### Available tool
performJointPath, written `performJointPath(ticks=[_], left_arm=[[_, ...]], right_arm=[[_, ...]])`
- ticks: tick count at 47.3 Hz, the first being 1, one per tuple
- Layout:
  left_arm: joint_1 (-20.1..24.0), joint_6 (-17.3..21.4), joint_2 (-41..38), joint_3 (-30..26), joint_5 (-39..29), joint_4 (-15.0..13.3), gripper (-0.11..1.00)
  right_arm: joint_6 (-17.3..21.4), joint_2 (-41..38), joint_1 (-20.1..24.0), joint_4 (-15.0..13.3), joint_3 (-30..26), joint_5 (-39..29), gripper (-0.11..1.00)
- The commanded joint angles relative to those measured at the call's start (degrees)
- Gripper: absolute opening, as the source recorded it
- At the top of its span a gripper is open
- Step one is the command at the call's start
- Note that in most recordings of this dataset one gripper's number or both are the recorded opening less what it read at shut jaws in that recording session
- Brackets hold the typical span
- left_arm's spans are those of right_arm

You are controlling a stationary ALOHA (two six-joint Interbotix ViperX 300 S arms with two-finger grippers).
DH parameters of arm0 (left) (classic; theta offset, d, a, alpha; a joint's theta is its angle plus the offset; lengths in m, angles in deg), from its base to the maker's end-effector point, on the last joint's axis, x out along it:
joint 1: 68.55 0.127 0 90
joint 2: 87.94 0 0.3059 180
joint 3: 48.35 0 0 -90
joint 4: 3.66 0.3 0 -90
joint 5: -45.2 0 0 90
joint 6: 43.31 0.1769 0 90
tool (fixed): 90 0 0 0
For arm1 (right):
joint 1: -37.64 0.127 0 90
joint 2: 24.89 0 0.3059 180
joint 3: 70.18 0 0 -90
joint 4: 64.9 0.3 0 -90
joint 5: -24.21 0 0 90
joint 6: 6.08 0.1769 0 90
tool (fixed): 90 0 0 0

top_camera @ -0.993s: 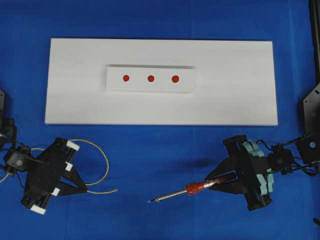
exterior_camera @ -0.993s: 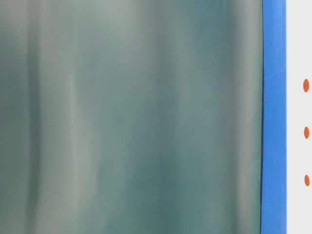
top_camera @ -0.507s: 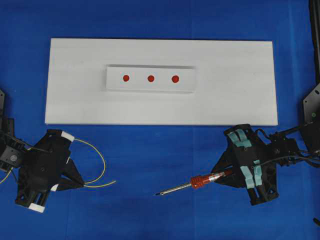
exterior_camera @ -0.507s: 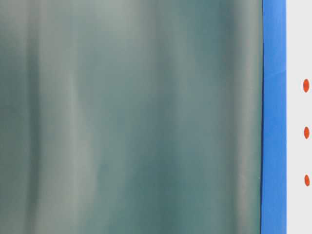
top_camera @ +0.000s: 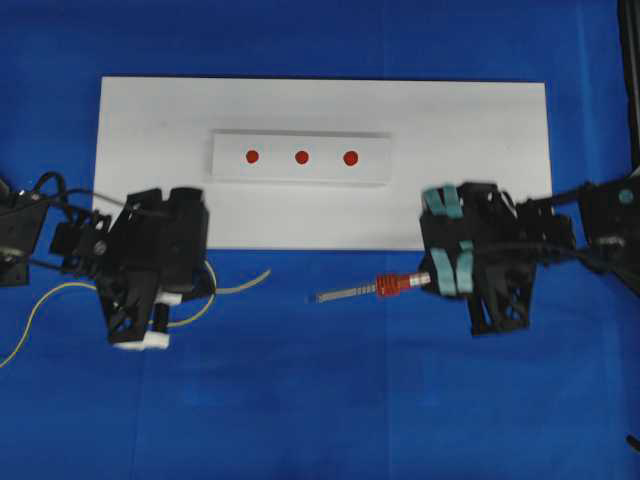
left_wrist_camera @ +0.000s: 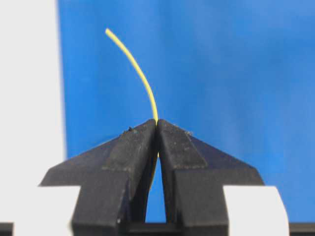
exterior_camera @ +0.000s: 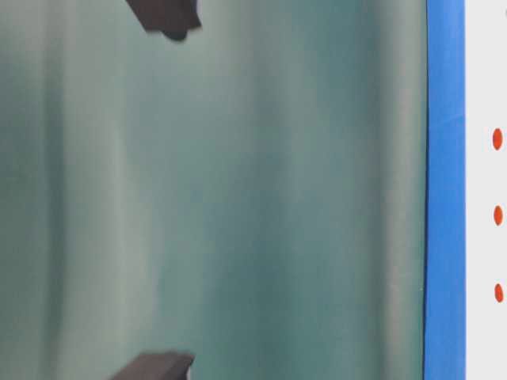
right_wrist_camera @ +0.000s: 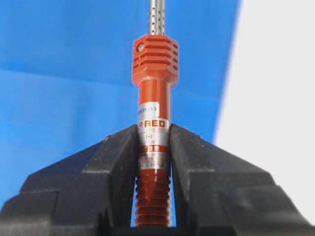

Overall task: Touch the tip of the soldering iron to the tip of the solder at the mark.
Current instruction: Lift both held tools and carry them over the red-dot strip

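My left gripper (top_camera: 205, 290) is shut on the solder (top_camera: 245, 282), a thin yellow wire whose free end curves right over the blue cloth. In the left wrist view the solder (left_wrist_camera: 142, 78) rises from the closed gripper (left_wrist_camera: 157, 123). My right gripper (top_camera: 428, 281) is shut on the soldering iron (top_camera: 388, 286), which points left; its tip is a short gap from the solder's end. In the right wrist view the soldering iron (right_wrist_camera: 155, 59) is clamped at its silver label by the gripper (right_wrist_camera: 154, 129), its tip out of frame. Three red marks (top_camera: 301, 157) sit on a raised white strip.
The white board (top_camera: 480, 170) carrying the strip lies just beyond both grippers, on blue cloth (top_camera: 330, 400). Slack solder (top_camera: 30, 310) trails left behind the left arm. The table-level view is mostly a green blur, with dark shapes at top (exterior_camera: 162, 16) and bottom (exterior_camera: 154, 366).
Both arms have moved toward the board and each other. The solder end has swung up and right. The iron has shifted up and now lies level, pointing left. Dark shapes entered the table-level view.
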Motion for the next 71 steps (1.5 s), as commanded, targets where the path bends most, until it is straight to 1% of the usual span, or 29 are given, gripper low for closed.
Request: performJointPath(ticks=[1,7,14,19,25,34,39,62,71], left_arm=[[2.0,0.3,-0.7,-3.4,-3.2,0.4,0.02],[4.5,2.3,-2.5,-6.3,-7.2,0.4,0.02],[7.5,5.4,-3.5,-8.2,-8.0,0.4,0.02],[9.8,7.0,-3.7,-8.5,-8.1,0.4,0.02],[13.1,9.1,-3.7,-8.7,-8.0,0.4,0.02],[16.4,12.4,-3.7,-9.0,-8.0,0.4,0.02],[17.4,13.2,-3.7,-9.1,-7.9,0.4,0.02],[18.1,13.2,-3.5,-8.4,-8.1,0.4,0.02],[18.1,12.0,-1.9,-5.6,-8.2,0.4,0.02]], right_arm=[[0.1,1.2,-2.6,-1.1,-2.5,-3.0,0.07],[0.1,1.2,-6.6,-3.6,-4.7,-7.3,0.07],[0.2,1.2,-10.7,-7.3,-6.0,-9.1,0.07],[0.2,1.2,-13.3,-8.8,-6.2,-9.3,0.06],[0.2,1.2,-15.5,-9.8,-6.3,-9.4,0.06],[0.1,1.2,-17.5,-10.7,-6.5,-9.3,0.06],[0.1,1.2,-17.9,-10.8,-6.5,-9.1,0.06],[0.2,1.2,-18.0,-10.8,-6.6,-9.0,0.07],[0.2,1.1,-18.0,-10.7,-6.6,-8.7,0.06]])
